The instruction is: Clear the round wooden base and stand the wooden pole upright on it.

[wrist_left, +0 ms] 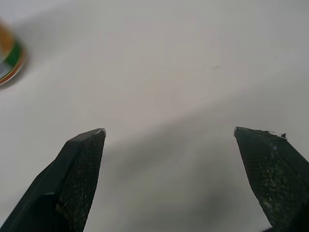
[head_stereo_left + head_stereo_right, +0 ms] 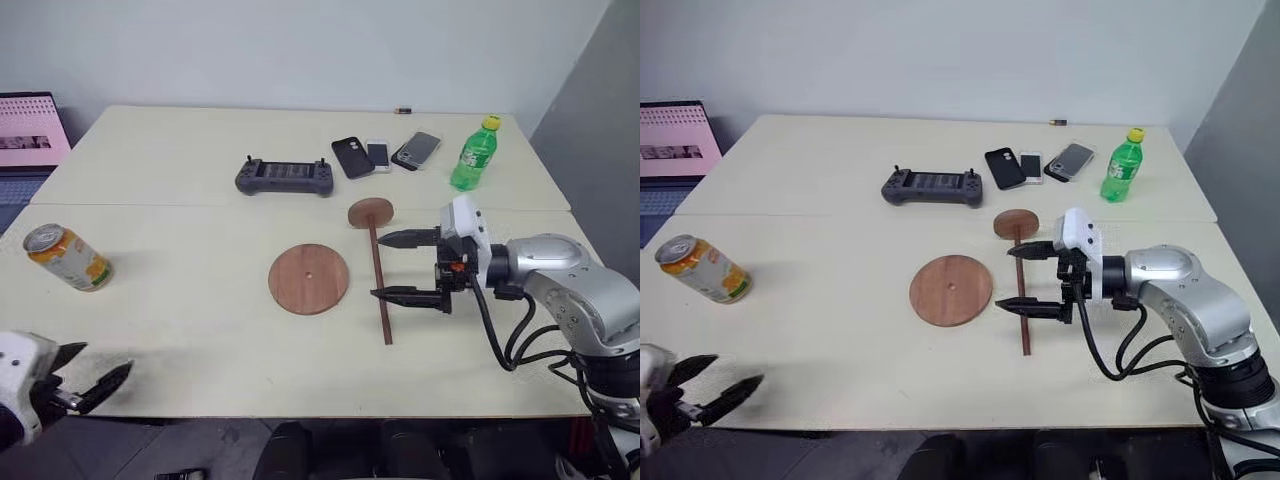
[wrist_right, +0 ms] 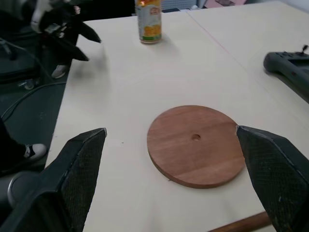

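A: Where's the round wooden base (image 2: pixel 308 278)?
B: Flat mid-surface (image 2: pixel 180 320), nothing on it, centre hole showing.

A: Wooden pole (image 2: pixel 381 288)?
B: Lying on the surface just right of the base, not touching it. Its round end plate is at the far end, toward the game controller (image 2: pixel 285 177).

A: Right gripper (image 2: pixel 408 267)?
B: Jaws spread wide, pointing left, both fingers reaching over the pole at two points along its length. Holding nothing; can't tell if they touch it.

A: Left gripper (image 2: pixel 93 375)?
B: At the near left edge of the surface, jaws spread, empty.

A: Other stuff?
B: Orange can (image 2: pixel 66 257) upright at left. Three phones (image 2: pixel 385 153) and a green bottle (image 2: pixel 473 154) at the far right. Laptop (image 2: pixel 28 140) far left.
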You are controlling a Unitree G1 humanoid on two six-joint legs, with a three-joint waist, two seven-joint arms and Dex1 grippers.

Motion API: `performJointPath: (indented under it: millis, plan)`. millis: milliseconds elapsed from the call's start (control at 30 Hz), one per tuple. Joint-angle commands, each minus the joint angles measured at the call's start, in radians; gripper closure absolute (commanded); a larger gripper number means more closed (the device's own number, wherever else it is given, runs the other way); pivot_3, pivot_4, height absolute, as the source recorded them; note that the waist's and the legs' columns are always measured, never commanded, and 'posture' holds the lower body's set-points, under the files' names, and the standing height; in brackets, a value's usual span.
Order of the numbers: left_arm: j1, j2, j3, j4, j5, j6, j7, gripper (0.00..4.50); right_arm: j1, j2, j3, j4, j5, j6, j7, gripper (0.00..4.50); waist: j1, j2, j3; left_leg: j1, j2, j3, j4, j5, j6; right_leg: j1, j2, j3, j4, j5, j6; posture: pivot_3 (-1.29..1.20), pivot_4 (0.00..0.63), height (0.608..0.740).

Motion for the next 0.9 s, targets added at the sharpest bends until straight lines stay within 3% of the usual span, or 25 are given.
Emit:
performJointPath:
  millis: [33,233,433,600,900]
  plan:
    - [-0.092,0.098,-0.021,-0.150,-0.095,0.076,-0.063,0.05,-0.083,0.019,-0.001,0.005,0.034,0.198,-0.102,0.00,-0.001,0.000,0.000,0.000,0.000,0.000,0.000,0.000,0.000,0.000,0.000,0.000,0.000,0.000,0.000,0.00,0.150,0.740]
    - [-0.264,0.217,-0.092,-0.190,-0.151,0.147,-0.137,0.05,-0.256,0.172,-0.060,0.207,0.030,0.522,-0.340,0.00,-0.020,0.001,0.001,0.001,0.001,0.002,-0.001,0.000,0.000,0.000,0.002,0.002,0.001,0.000,0.000,0.00,0.150,0.740]
    - [-0.422,0.241,-0.213,-0.146,-0.145,0.156,-0.179,0.05,-0.388,0.255,-0.077,0.421,0.001,0.673,-0.421,0.00,-0.023,0.003,0.002,-0.002,0.001,0.002,-0.001,0.000,0.000,-0.005,0.003,0.002,0.003,0.000,0.000,0.00,0.150,0.740]
    - [-0.530,0.239,-0.342,-0.103,-0.090,0.123,-0.213,0.05,-0.491,0.330,-0.057,0.645,-0.061,0.649,-0.445,0.00,-0.030,0.003,0.002,-0.003,0.001,0.003,-0.002,0.000,0.000,-0.006,0.003,0.003,0.003,0.000,0.000,0.00,0.150,0.740]
    - [-0.644,0.218,-0.450,-0.094,-0.071,0.117,-0.241,0.05,-0.667,0.378,0.035,1.068,-0.192,0.485,-0.313,0.00,-0.034,0.003,0.002,-0.004,0.001,0.004,-0.002,0.000,0.000,-0.007,0.004,0.004,0.003,0.001,0.001,0.00,0.150,0.740]
